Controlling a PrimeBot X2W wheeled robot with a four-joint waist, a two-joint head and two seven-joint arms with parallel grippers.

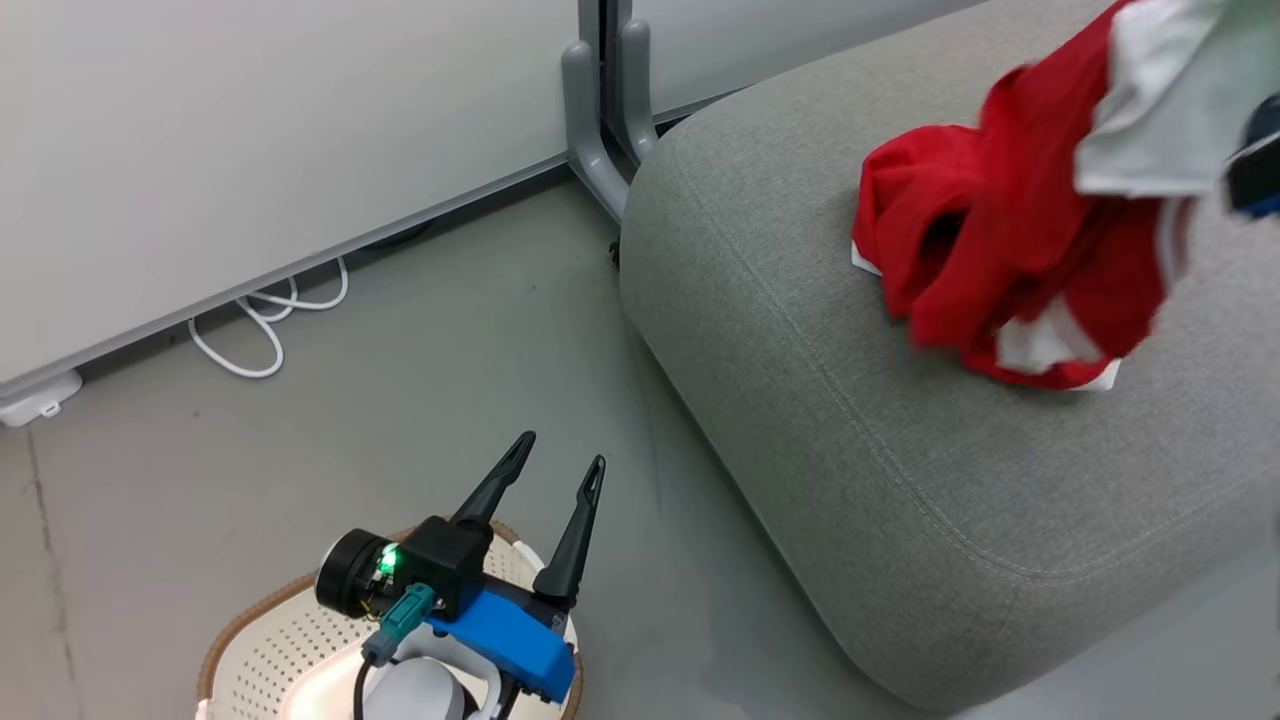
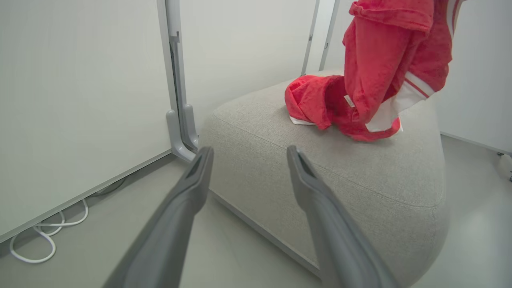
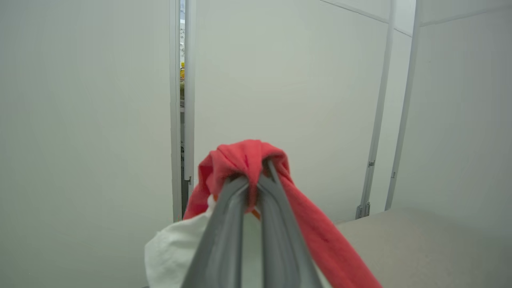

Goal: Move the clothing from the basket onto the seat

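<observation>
The left gripper (image 1: pixel 561 450) hovers above the basket (image 1: pixel 245 620) at lower left, its fingers spread wide and holding nothing. Behind it, a white cable (image 1: pixel 262 335) lies looped on the floor beside the wall panel. To the right stands the seat (image 1: pixel 900 480), apart from the basket. The clothing (image 1: pixel 1000 260) is at the seat top: one red piece lies bunched there, and a second hangs over it, its lower end reaching the pile. The right gripper (image 3: pixel 254 182) is clamped fully closed on the upper fold of the hanging piece.
</observation>
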